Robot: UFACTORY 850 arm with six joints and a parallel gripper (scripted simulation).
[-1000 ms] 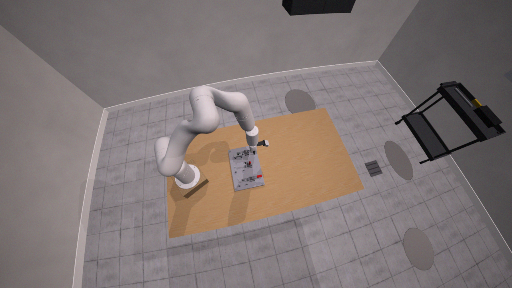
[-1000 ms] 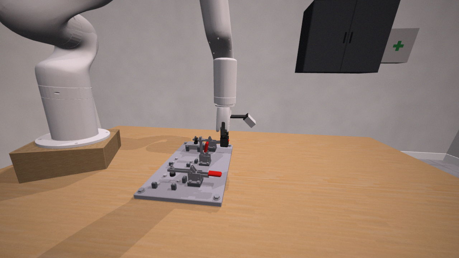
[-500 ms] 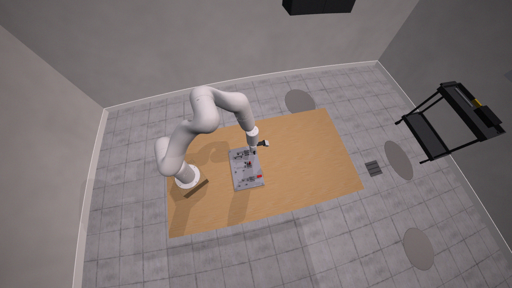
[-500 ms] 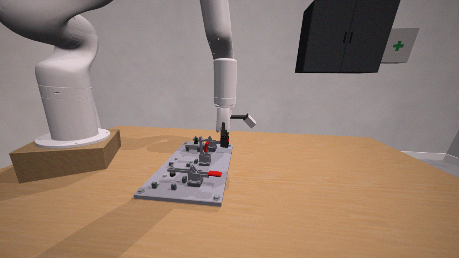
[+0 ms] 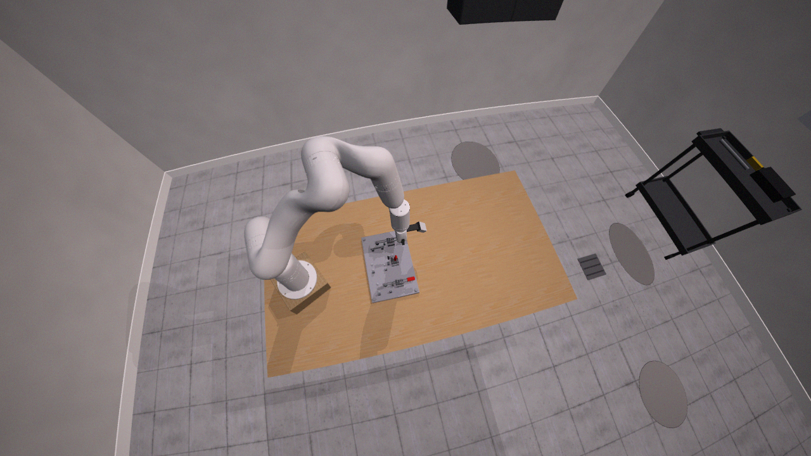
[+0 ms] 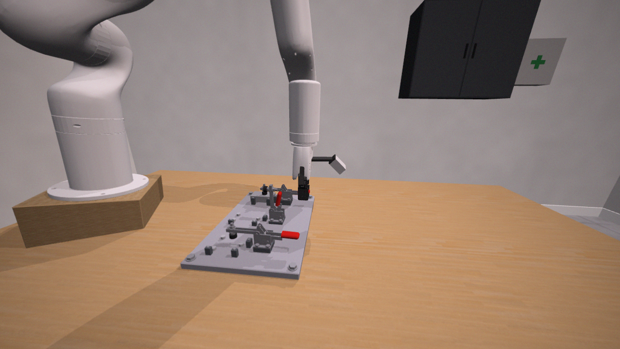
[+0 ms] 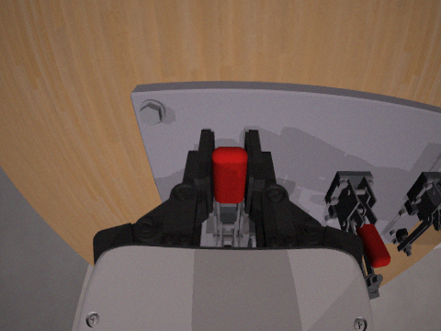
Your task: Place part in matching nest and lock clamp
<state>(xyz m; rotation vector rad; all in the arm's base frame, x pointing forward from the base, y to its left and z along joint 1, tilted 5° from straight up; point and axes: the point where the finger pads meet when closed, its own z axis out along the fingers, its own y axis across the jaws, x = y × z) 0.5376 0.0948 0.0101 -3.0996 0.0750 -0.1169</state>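
Arm base (image 6: 90, 193): far left, white flange on a wooden block (image 6: 30, 221), planted on the table (image 6: 433, 269).
Fixture plate (image 6: 299, 256): grey, flat on the table, just right of the base, carrying three toggle clamps in a row.
Near clamp (image 6: 262, 238): bar lying along the plate, red handle (image 6: 289, 235) low and pointing right.
Middle clamp (image 6: 276, 212): red handle (image 6: 278, 198) standing up, steeply tilted.
Far clamp handle (image 7: 230, 173): red grip caught between the black fingers, close by the plate's corner bolt (image 7: 152, 112).
Gripper (image 7: 230, 156): coming straight down from the wrist, closed nearly all the way, squeezing that red grip from both sides, tip poking out past the fingertips.
Far clamp bar (image 6: 271, 189): stretching left from the gripper, level or not too small to judge.
Part: a grey block in the far clamp's nest.
Cabinet (image 6: 468, 47): dark, up on the wall at right.
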